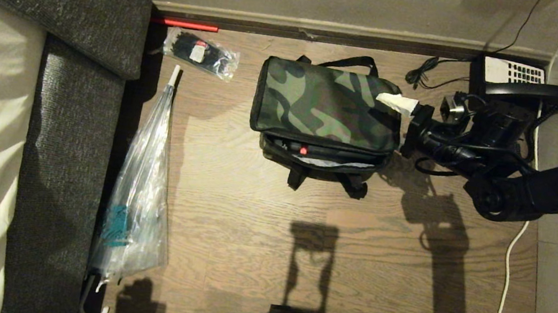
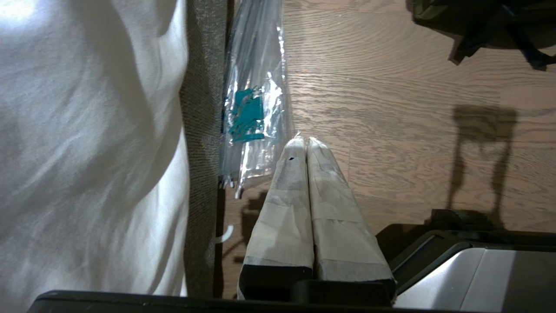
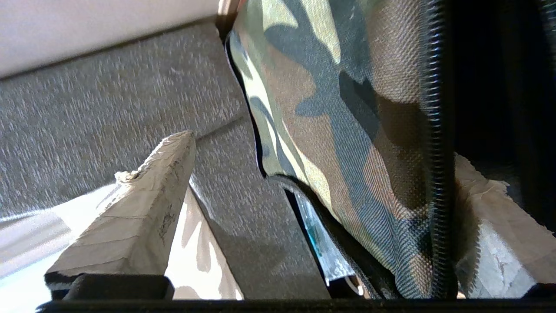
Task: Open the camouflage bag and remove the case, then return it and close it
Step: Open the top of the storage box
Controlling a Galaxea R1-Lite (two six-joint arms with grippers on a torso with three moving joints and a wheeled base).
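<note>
The camouflage bag [image 1: 326, 103] stands on the wood floor near the back wall. Its front zipper gapes, showing silvery lining [image 1: 350, 164], a dark strip and a red spot. I cannot make out the case. My right gripper [image 1: 399, 106] is at the bag's right end and is open. One taped finger [image 1: 395, 102] lies over the camouflage lid. In the right wrist view the lid's edge [image 3: 347, 130] and zipper teeth [image 3: 434, 174] sit between the spread fingers [image 3: 143, 208], not pinched. My left gripper [image 2: 306, 141] is shut and empty, parked high above the floor beside the robot's base.
A black desk telephone [image 1: 515, 80] with its cords sits behind the right arm. A clear packet of black ties [image 1: 201, 53] and a folded clear umbrella [image 1: 140, 187] lie left of the bag, along a grey sofa [image 1: 64, 150]. A white cable [image 1: 503, 294] runs down the right side.
</note>
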